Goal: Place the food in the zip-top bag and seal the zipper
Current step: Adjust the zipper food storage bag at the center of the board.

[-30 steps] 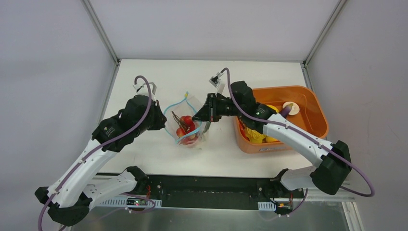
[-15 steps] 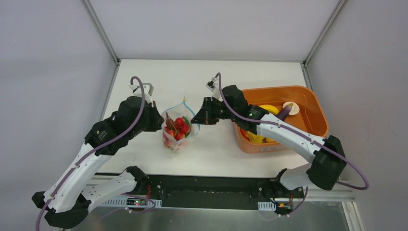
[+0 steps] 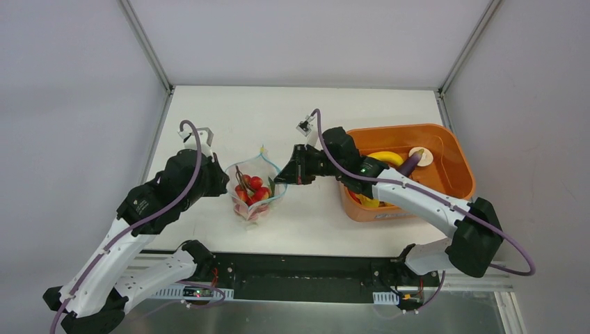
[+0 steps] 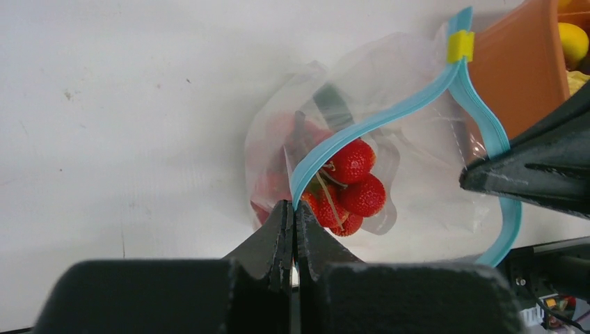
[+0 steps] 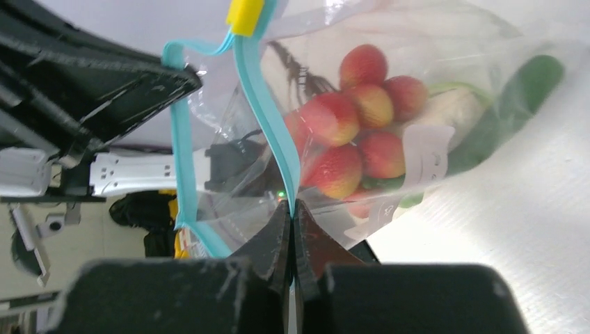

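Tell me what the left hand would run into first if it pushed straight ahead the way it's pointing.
The left hand is shut on the blue zipper strip of the clear plastic bag; straight on, probably the red strawberries inside.

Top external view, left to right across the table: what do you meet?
Left fingers pinching the bag's edge → zip-top bag with red food inside → right fingers pinching the opposite edge → orange tub.
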Robot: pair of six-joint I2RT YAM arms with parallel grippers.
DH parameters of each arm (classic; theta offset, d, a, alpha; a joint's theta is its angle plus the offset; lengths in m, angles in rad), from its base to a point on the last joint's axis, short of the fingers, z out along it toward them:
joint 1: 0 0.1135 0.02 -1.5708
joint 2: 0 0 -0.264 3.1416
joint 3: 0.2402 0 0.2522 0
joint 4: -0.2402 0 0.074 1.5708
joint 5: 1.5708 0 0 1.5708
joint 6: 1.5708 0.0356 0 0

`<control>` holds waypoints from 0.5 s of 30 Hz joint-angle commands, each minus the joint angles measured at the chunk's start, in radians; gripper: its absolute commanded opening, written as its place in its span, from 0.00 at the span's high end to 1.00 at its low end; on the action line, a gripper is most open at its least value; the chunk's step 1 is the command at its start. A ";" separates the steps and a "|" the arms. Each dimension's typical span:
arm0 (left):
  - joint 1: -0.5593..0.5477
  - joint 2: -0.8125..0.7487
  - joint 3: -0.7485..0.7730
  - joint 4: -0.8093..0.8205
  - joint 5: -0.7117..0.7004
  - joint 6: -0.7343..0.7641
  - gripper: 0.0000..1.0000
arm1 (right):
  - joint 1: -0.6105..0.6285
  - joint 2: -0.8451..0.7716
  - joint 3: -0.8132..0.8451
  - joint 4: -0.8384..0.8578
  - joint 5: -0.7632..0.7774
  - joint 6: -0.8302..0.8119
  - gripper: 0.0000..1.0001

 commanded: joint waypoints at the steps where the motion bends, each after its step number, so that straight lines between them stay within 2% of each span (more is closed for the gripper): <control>1: 0.010 -0.037 -0.006 0.062 0.036 0.016 1.00 | 0.001 -0.052 0.032 0.007 0.104 -0.002 1.00; 6: 0.010 -0.037 -0.025 0.020 -0.088 -0.004 1.00 | 0.002 -0.048 -0.008 0.260 -0.264 0.069 1.00; 8: 0.010 -0.023 -0.039 -0.001 -0.124 -0.025 1.00 | 0.006 -0.016 0.010 0.307 -0.343 0.107 1.00; 10: 0.010 -0.029 -0.069 0.017 -0.130 -0.041 1.00 | 0.015 0.003 0.017 0.282 -0.291 0.088 1.00; 15: 0.010 -0.092 -0.137 0.095 -0.113 -0.065 1.00 | 0.035 -0.011 0.049 0.038 0.059 -0.013 0.98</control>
